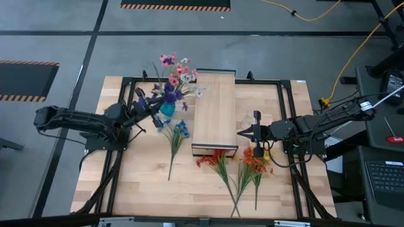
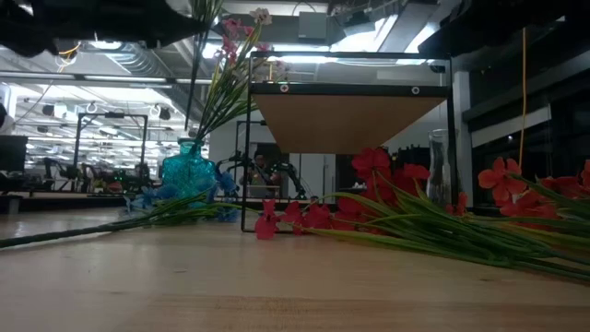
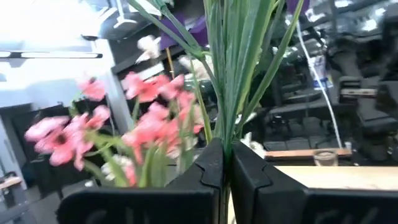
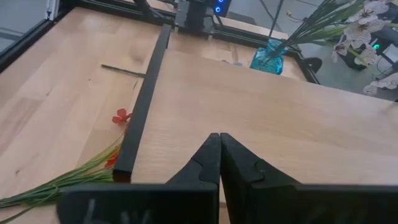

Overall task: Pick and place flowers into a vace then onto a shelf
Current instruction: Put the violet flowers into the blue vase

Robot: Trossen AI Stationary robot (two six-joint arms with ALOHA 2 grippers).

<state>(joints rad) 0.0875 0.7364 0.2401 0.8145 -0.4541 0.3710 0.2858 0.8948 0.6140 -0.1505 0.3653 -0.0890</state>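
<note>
High view: no legible writing. Left claw (image 1: 150, 108) at teal vase (image 1: 167, 110), beside shelf (image 1: 214, 113). Right claw (image 1: 242, 132) by shelf's edge, holding nothing. Left wrist: fingers (image 3: 211, 168) pinch green flower stems (image 3: 233, 68). Right wrist: fingers (image 4: 208, 158) pressed together above shelf top.

Setting is reading as a robotics lab or industrial workshop — grey concrete floor (image 1: 265, 57) is surrounding the wooden table (image 1: 145, 183), hazard-striped tape (image 1: 175, 7) and a yellow cable (image 1: 353, 60) are lying beyond it, and exposed ceiling ducts (image 2: 138, 60) are running above it.
</note>
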